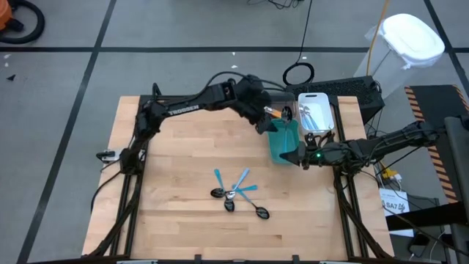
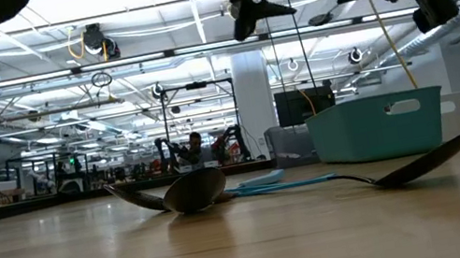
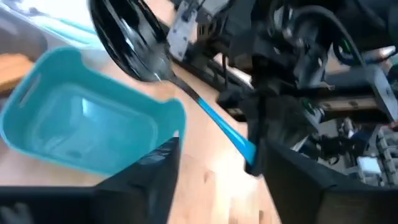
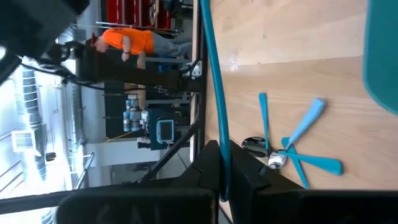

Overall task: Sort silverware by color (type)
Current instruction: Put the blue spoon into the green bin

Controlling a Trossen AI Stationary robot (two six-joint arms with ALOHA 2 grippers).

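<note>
You have three bins at the upper right of the high view: one teal bin, one white bin and one grey bin. The white one holds light-blue utensils too bunched to count. At lower middle lies one pile of loose utensils [image 1: 236, 195] with three dark spoon heads, one silver head and at least three light-blue handles. One blue-handled black spoon [image 3: 134, 43] is held off the table.
</note>
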